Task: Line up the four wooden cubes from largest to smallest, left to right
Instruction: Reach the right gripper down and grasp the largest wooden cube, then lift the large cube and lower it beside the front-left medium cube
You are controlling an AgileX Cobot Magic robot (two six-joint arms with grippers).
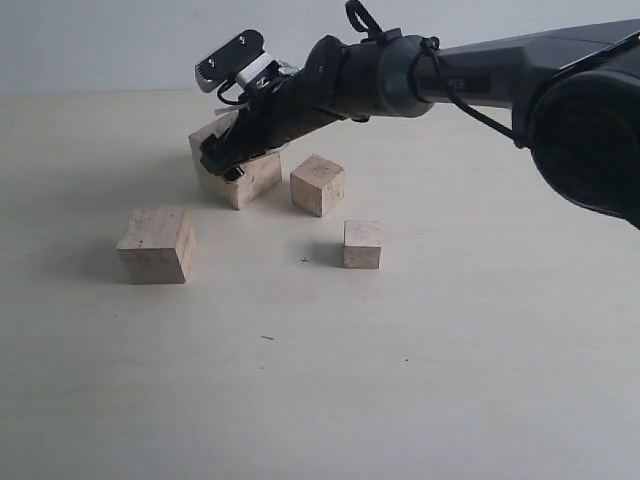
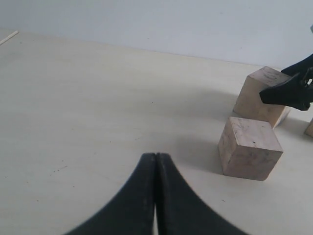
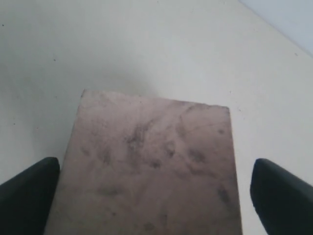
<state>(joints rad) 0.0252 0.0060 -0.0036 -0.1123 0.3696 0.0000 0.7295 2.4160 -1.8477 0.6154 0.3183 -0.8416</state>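
Four cubes of pale beige, lightly mottled wood stand on the cream worktop [image 1: 450,350], all in the half nearer its far edge, the one that meets the pale wall. The largest cube [image 1: 252,182] is closest to that far edge. The black right gripper [image 1: 225,162] comes in from the right-hand edge on a long dark arm and lies over the cube's top and front.

In the right wrist view the dark-smudged top of the largest cube [image 3: 151,166] fills the space between the two black fingers [image 3: 29,191]. They are spread, one on each side. One tip is very near the cube's side and the other shows a narrow gap, so the right gripper [image 3: 155,169] straddles the cube without clamping it.

The second-largest cube [image 1: 155,245] stands apart from the largest, nearer the front edge and further towards the left-hand edge. The third cube [image 1: 318,185] sits just beside the largest, on the side of the right-hand edge. The smallest cube [image 1: 362,244] lies near the third, towards the front edge.

In the left wrist view the left gripper [image 2: 155,157] hangs well above bare worktop, its two black fingers [image 2: 132,200] pressed together with nothing between them. The second-largest cube [image 2: 249,147] is nearby, and the largest cube [image 2: 259,98] stands behind it.
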